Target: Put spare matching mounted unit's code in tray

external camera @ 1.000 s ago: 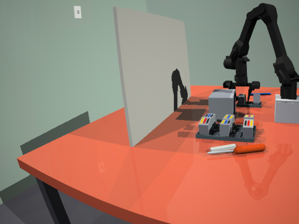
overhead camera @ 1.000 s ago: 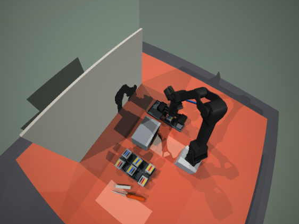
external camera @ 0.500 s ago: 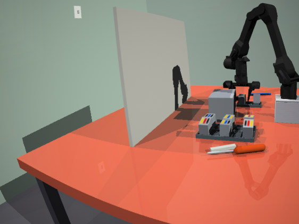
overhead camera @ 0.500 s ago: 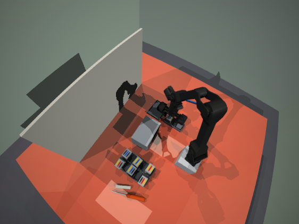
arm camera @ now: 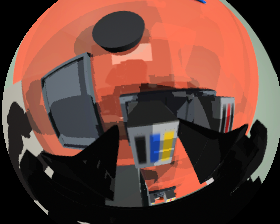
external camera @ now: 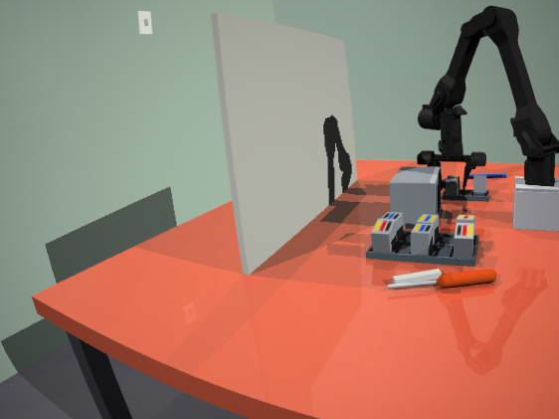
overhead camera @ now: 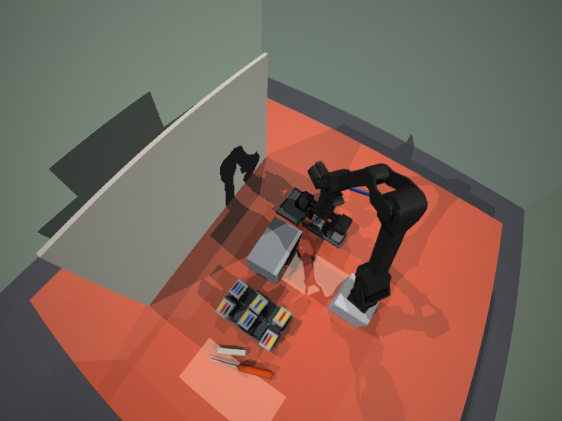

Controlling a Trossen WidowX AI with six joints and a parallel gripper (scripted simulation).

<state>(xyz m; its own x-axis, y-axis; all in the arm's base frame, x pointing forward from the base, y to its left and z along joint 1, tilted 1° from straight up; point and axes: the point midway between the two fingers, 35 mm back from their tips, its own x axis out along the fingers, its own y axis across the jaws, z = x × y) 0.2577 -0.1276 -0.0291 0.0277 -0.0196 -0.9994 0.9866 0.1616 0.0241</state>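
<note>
My gripper (overhead camera: pixel 320 215) (external camera: pixel 453 179) is open and hangs low over the dark holder (overhead camera: pixel 289 210) (external camera: pixel 472 198) behind the mounted unit. A grey spare (overhead camera: pixel 320 220) (arm camera: pixel 154 147) with blue and yellow stripes stands in the holder beside the empty tray, between my open fingers; I cannot tell if they touch it. The mounted unit (overhead camera: pixel 274 249) (external camera: pixel 415 190) is a plain grey box; its back is hidden in these views. A dark rack (overhead camera: pixel 228 318) (external camera: pixel 423 257) in front of it holds several striped spares.
A tall grey panel (overhead camera: pixel 165 196) (external camera: pixel 283 135) stands on the left. An orange-handled screwdriver (overhead camera: pixel 255 370) (external camera: pixel 465 278) and a white bar (overhead camera: pixel 231 351) (external camera: pixel 417 275) lie near the rack. A blue pen (external camera: pixel 489 175) lies behind the tray. The arm's grey base block (overhead camera: pixel 345 312) (external camera: pixel 534 210) is on the right.
</note>
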